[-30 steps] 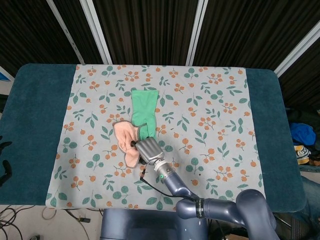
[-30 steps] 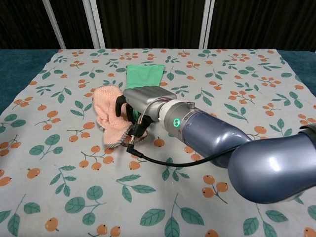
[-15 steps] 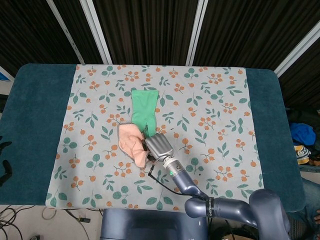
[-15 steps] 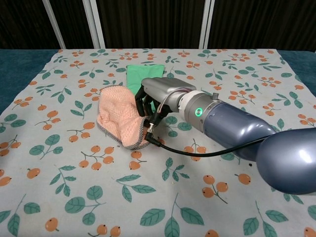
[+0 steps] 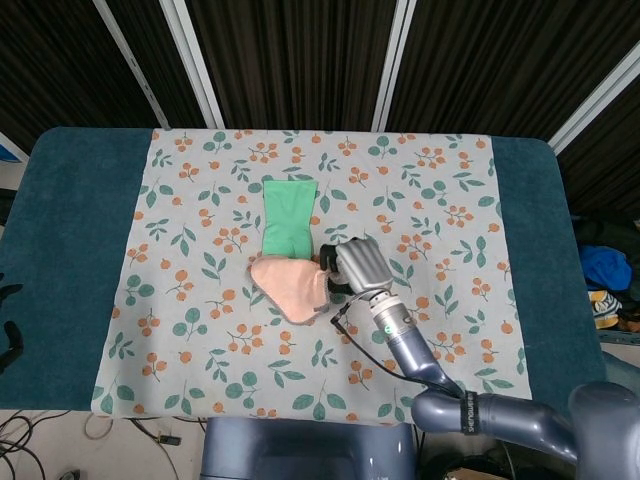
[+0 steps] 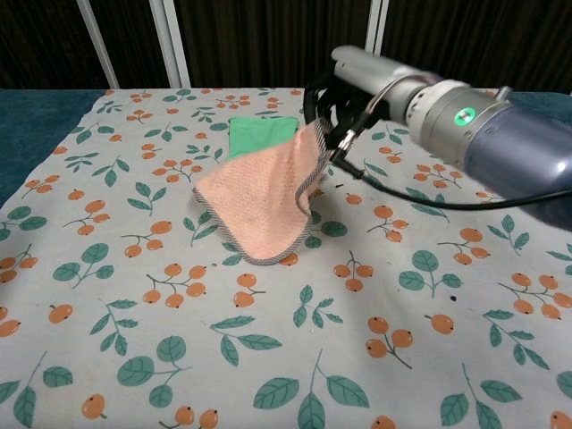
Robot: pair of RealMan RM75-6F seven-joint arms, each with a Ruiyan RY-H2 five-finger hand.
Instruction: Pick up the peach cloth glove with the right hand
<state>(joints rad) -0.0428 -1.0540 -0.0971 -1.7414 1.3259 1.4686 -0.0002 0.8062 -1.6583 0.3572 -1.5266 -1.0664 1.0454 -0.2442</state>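
Observation:
My right hand (image 5: 357, 264) (image 6: 349, 94) grips one edge of the peach cloth glove (image 5: 291, 286) (image 6: 262, 198), which hangs from it above the floral cloth. In the chest view the glove droops down and to the left of the hand, its grey-trimmed lower end close over the cloth. The green glove (image 5: 287, 219) (image 6: 257, 132) lies flat just behind it, partly hidden by the peach one. My left hand shows at the left edge of the head view.
A floral tablecloth (image 5: 440, 200) (image 6: 134, 295) covers the middle of the teal table (image 5: 70, 240). A black cable (image 6: 420, 202) runs from my right wrist along the arm. Blue fabric and clutter (image 5: 605, 275) lie off the table's right edge.
My right hand has risen and moved right and away from me, lifting the peach glove off the cloth; the glove now hangs unfolded instead of lying bunched.

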